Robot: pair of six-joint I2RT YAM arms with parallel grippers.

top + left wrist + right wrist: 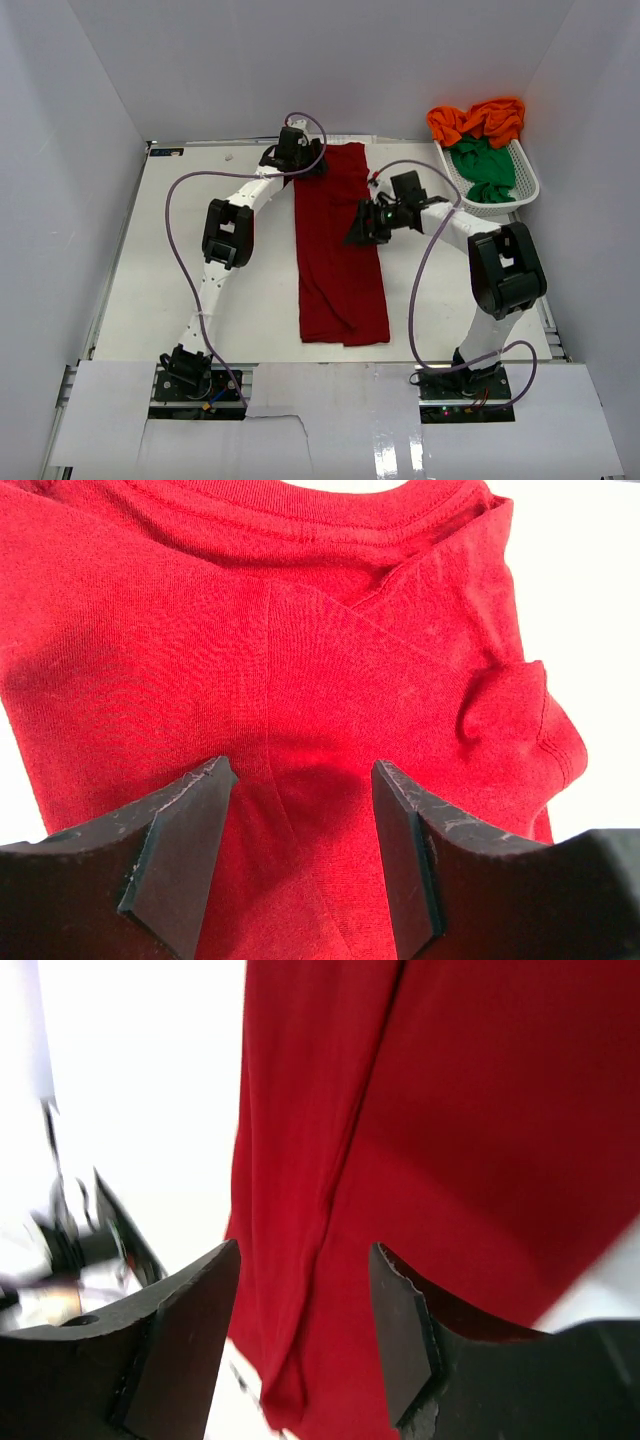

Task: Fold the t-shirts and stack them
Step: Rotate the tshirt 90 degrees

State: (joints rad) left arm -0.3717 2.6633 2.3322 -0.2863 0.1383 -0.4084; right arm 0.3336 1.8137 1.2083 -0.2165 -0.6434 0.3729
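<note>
A dark red t-shirt lies folded into a long narrow strip down the middle of the table, collar at the far end. My left gripper hovers at the collar end; in its wrist view it is open, the red fabric and collar seam showing between the fingers with nothing pinched. My right gripper sits at the strip's right edge, halfway along. In the right wrist view it is open above the folded red edge. Orange t-shirts and a green one sit in the basket.
The white lattice basket stands at the far right of the table. Purple cables loop from both arms over the white table. White enclosure walls close in on the left, back and right.
</note>
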